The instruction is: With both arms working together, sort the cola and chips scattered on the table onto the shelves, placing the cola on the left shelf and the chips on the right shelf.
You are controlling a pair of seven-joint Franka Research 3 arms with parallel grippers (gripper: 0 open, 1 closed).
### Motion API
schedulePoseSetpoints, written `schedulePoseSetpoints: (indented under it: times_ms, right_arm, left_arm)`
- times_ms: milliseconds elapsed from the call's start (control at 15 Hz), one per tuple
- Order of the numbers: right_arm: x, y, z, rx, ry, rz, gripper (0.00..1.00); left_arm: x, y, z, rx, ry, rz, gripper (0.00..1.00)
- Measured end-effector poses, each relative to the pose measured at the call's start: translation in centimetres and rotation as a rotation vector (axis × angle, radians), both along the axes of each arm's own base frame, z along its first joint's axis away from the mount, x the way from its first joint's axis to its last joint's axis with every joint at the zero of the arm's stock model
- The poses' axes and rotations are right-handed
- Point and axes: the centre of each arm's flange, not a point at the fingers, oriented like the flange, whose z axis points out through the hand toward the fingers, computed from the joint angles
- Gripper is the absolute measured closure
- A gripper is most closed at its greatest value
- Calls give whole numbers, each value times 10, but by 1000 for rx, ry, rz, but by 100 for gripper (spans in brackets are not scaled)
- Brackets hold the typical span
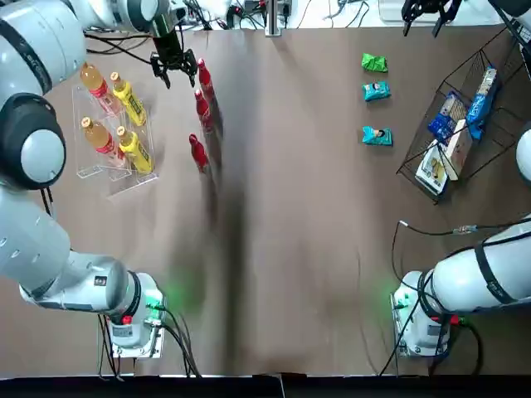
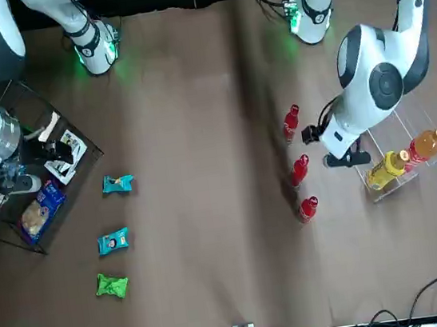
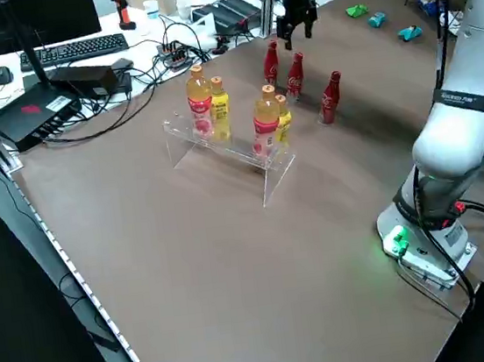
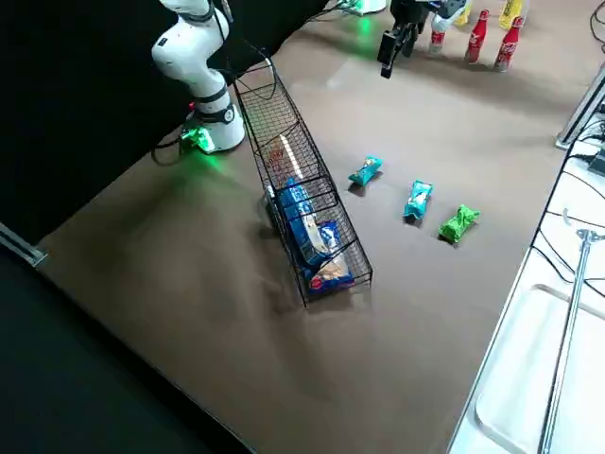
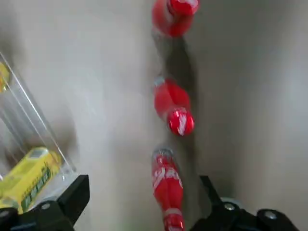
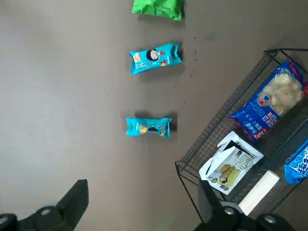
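Top view: left claw [image 1: 172, 65] spread wide, empty, hanging just beside the farthest cola [image 1: 203, 75] of three standing in a row on the desk [image 1: 290, 249], right of the left shelf [image 1: 116, 133] (four orange and yellow bottles in it already). Right claw [image 1: 430, 10] spread too, holding nothing, high over the far edge near the right shelf [image 1: 452, 137]; chips [image 1: 375, 89] lying loose between, well apart from the cola.

Probable step: approach to first cola. Centre fingers over the cap, descend straight, close low on the neck; avoid brushing the neighbouring bottle (close by, tippy). Lift clear before swinging toward the shelf.
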Motion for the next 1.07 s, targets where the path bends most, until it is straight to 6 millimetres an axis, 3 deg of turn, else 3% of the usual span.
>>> schedulePoseSetpoints:
  times_ms: [400, 533, 867, 933, 1067]
  right_arm:
    - [2, 3, -25, -38, 55, -228, 0]
    - [2, 2, -35, -55, 72, -319, 3]
    - [17, 3, -72, -99, 82, -600, 13]
    - [24, 3, -82, -100, 67, -657, 13]
    - [36, 2, -105, -107, 54, -759, 15]
  left_arm:
    - [49, -5, -67, -2, -185, 122, 1]
    - [60, -6, -81, -17, -201, 135, 1]
    - [76, -14, -78, -37, -231, 151, 4]
    - [78, -16, -76, -39, -235, 158, 11]
    - [81, -19, -72, -44, -244, 169, 13]
